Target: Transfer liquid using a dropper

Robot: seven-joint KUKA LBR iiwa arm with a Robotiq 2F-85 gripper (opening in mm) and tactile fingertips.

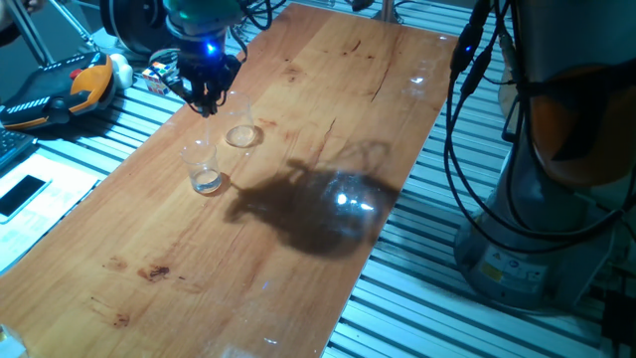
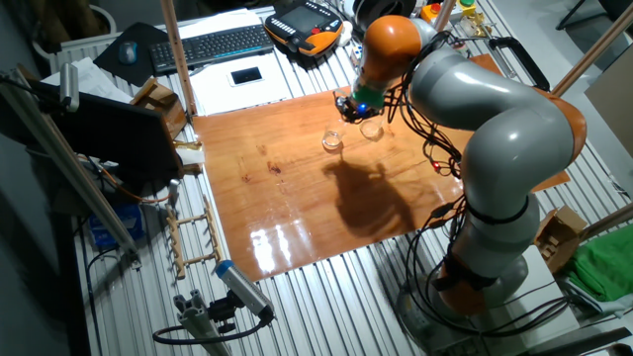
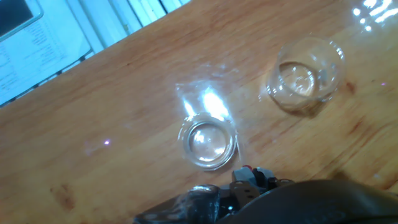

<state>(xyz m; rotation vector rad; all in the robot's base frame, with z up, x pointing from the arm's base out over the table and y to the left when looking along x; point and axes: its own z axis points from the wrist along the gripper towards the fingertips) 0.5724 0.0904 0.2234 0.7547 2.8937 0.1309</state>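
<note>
My gripper (image 1: 206,102) hangs over the far left part of the wooden table (image 1: 298,249), fingers drawn together. In the hand view a small red bit (image 3: 247,168) shows between the dark fingers (image 3: 193,202); it looks like the dropper's bulb, and its clear tube cannot be made out. A clear glass cup lies just below and in front of the fingertips. Another small clear glass cup (image 1: 206,169) (image 3: 303,78) stands upright beside it, with a pale glint of liquid (image 3: 297,79) at its bottom.
An orange teach pendant (image 1: 60,89) lies off the table's left edge. A keyboard (image 2: 213,44) and a phone (image 2: 245,75) lie behind the table. Cables (image 1: 467,149) hang by the right edge, near the arm's base (image 2: 485,267).
</note>
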